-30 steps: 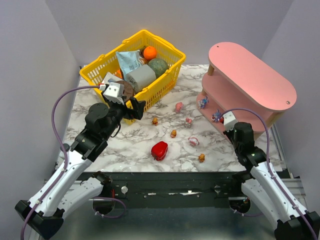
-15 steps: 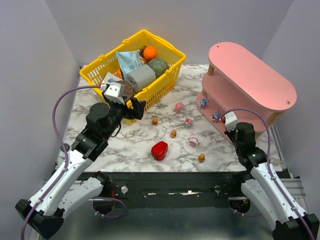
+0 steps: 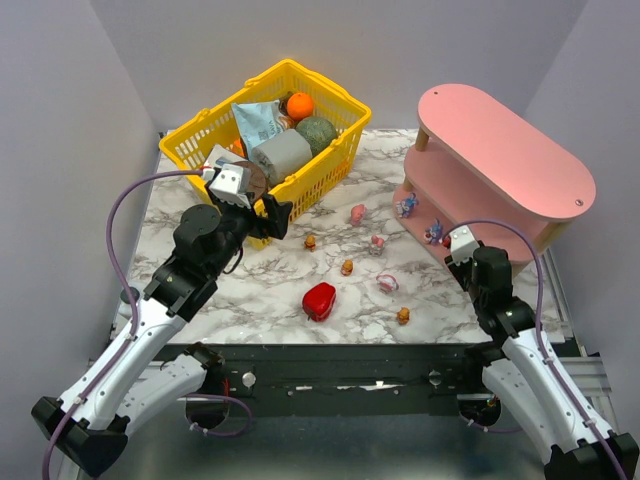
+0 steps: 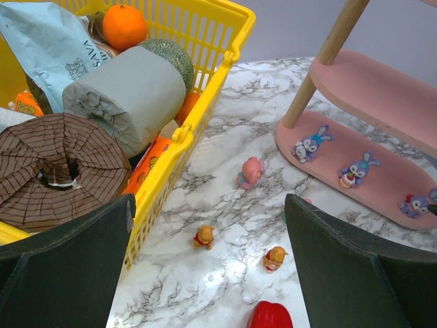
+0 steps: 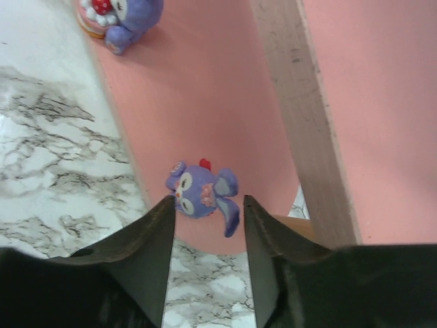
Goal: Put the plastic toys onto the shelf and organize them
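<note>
Pointing at the shelf's lowest board right of centre, the right gripper hid its fingers in the top view. Right wrist view: jaws stood apart, the purple bunny toy lay between the tips at lower centre, on that board's edge. Left wrist view: the left gripper gaped wide at the bottom corners.

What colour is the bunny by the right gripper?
Purple-blue bunny, a red bit on top; clearest in the right wrist view.

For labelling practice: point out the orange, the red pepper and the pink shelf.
orange [image 4: 124, 26], left wrist view, middle of its peel.
red pepper [image 3: 319, 300], top view, its glossy middle.
pink shelf [image 3: 500, 140], top view, bare top board.
</note>
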`<state>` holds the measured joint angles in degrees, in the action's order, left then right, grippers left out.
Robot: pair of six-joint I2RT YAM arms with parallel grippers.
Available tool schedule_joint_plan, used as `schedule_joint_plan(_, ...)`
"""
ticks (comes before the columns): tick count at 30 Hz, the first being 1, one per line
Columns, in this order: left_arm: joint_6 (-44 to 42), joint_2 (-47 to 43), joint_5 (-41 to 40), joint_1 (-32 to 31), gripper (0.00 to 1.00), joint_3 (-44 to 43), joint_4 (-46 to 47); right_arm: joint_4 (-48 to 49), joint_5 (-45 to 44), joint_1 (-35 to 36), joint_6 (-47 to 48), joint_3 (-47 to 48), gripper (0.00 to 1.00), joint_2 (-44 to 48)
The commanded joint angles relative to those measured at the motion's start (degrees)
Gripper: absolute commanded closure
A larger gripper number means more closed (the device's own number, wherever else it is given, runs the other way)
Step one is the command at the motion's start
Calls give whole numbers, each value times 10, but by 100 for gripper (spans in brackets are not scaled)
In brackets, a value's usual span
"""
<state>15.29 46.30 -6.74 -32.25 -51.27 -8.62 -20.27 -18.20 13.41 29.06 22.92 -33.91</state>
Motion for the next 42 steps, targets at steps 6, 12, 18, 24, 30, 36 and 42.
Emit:
schedule_joint_plan(6,4,9,16,3,1,-13,10,20,23,-7,-42,33,39,20)
schedule_joint_plan(12,8,11,15,3,1,-14,6,-6,103,-7,-75,76,37,12)
schedule_joint_plan(18,16,17,16,3,1,-19,0,-86,213,-8,-140,201,32,-58)
schedule_joint_plan(24,23,31,23,3,1,-23,-7,-139,313,-7,-245,284,26,-146)
schedule_joint_plan(30,37,48,32,3,1,-30,-10,-82,439,11,-284,289,26,-177)
schedule_joint_plan(36,60,66,44,3,1,-43,-18,-52,362,84,-273,311,25,-216)
schedule_joint_plan(42,70,78,48,3,1,-53,-24,-47,239,175,-270,327,27,-315)
